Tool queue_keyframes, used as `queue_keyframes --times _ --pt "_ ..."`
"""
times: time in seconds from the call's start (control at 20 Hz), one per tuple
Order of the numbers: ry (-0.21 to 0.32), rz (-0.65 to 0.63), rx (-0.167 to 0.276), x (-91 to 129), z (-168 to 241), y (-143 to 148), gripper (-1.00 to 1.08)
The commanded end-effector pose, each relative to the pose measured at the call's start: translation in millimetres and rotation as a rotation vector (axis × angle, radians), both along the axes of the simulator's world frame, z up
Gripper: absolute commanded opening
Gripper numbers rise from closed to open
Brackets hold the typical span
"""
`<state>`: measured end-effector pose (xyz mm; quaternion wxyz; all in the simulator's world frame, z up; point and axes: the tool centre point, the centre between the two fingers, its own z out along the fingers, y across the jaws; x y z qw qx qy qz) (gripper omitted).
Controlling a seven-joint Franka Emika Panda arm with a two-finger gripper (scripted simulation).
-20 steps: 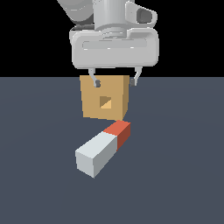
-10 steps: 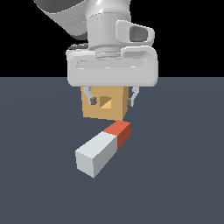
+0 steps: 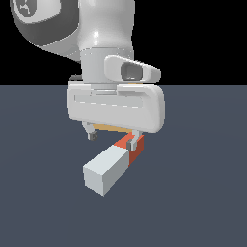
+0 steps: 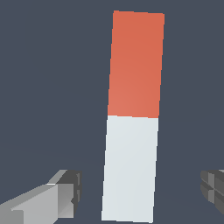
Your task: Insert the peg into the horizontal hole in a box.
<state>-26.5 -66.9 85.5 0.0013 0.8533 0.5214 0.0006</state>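
The peg [image 3: 112, 165] lies flat on the dark floor, pale grey-white at its near end and red at its far end. In the wrist view the peg [image 4: 132, 118] runs lengthwise between the two fingers [image 4: 57, 192], which stand apart on either side of its white half without touching it. My gripper [image 3: 114, 140] is open and hangs low over the peg. The tan box [image 3: 112, 128] is almost wholly hidden behind the gripper; only a thin tan strip shows. The hole is hidden.
The dark grey floor [image 3: 202, 193] spreads around the peg. The arm's white body [image 3: 106, 43] fills the upper middle of the exterior view.
My gripper has come down and toward the camera, from in front of the box to just over the peg. It now covers the box and the hole. The peg has not moved.
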Motion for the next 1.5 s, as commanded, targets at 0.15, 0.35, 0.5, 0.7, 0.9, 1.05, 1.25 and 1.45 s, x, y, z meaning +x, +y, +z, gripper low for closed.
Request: queue_keyframes --times 0.15,0.35,0.5,0.7,0.9,1.05,1.25,1.45 --pt "0.003 -0.062 0.000 -6.8 -12.0 -6.7 1.00" --pt "0.003 -0.061 0.001 -6.8 -12.2 -6.3 1.00" --pt "0.003 -0.059 0.001 -6.7 -12.0 -6.2 1.00" --pt "0.003 -0.059 0.001 -6.9 -17.3 -6.2 1.00" --pt "0.003 -0.059 0.001 -7.3 -32.8 -6.1 1.00" --pt "0.003 -0.058 0.002 -7.7 -48.0 -5.9 1.00" --pt "0.003 -0.058 0.002 -7.2 -59.5 -5.9 1.00" --pt "0.002 -0.057 0.002 -6.6 -61.6 -5.7 -1.00"
